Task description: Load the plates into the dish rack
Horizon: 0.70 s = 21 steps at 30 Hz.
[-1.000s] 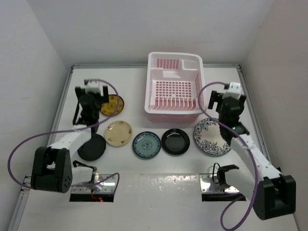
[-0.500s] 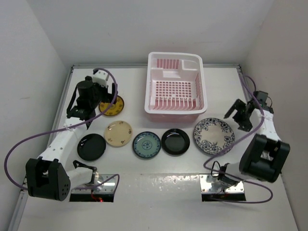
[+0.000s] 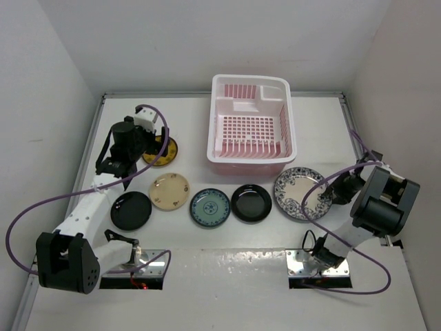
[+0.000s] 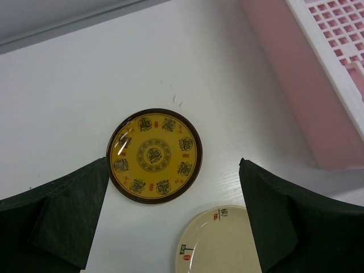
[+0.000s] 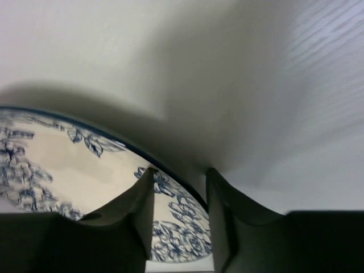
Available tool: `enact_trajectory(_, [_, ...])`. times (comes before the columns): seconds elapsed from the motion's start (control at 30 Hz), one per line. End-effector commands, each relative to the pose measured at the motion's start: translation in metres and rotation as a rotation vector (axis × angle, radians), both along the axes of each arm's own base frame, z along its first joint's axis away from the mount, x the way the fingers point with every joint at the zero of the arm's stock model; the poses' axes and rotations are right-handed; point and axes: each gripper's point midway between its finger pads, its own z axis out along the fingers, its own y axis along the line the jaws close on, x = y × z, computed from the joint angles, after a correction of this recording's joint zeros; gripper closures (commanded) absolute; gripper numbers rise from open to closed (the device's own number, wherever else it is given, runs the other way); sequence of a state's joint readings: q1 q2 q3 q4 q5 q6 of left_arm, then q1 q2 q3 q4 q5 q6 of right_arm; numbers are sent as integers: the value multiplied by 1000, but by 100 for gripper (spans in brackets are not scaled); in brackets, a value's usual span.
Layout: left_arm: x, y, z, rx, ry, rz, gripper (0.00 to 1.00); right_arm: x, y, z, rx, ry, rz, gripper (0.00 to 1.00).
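Several small plates lie in a row in front of the pink-and-white dish rack (image 3: 248, 167): glossy black (image 3: 131, 210), cream (image 3: 169, 190), blue-green (image 3: 210, 207), a second black (image 3: 251, 202), and white with dark flowers (image 3: 295, 193). A yellow patterned plate (image 3: 165, 152) lies behind them. My left gripper (image 3: 147, 141) hovers wide open above the yellow plate (image 4: 153, 154), and the cream plate (image 4: 219, 242) lies just below it. My right gripper (image 3: 329, 195) is low at the flowered plate's right edge. Its jaws (image 5: 179, 173) are partly closed and straddle the rim (image 5: 170, 196), one finger over the plate's face and one outside.
The rack (image 4: 318, 96) stands right of the yellow plate and holds no plates. White walls enclose the table on the left, back and right. The right arm's elbow sits close to the right wall. Purple cables loop from both arms.
The right arm has swung from the right wall down to the flowered plate, its jaws narrowing around the rim. The plate has slid slightly left. The left gripper shifted a little over the yellow plate.
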<state>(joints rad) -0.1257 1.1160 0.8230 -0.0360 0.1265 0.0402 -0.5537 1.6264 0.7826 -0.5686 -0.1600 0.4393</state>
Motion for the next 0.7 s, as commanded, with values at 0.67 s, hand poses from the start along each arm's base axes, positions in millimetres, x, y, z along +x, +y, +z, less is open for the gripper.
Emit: enact_trajectory(0.67, [16, 1, 11, 17, -57, -6, 3, 52, -77, 179, -669, -399, -74, 100])
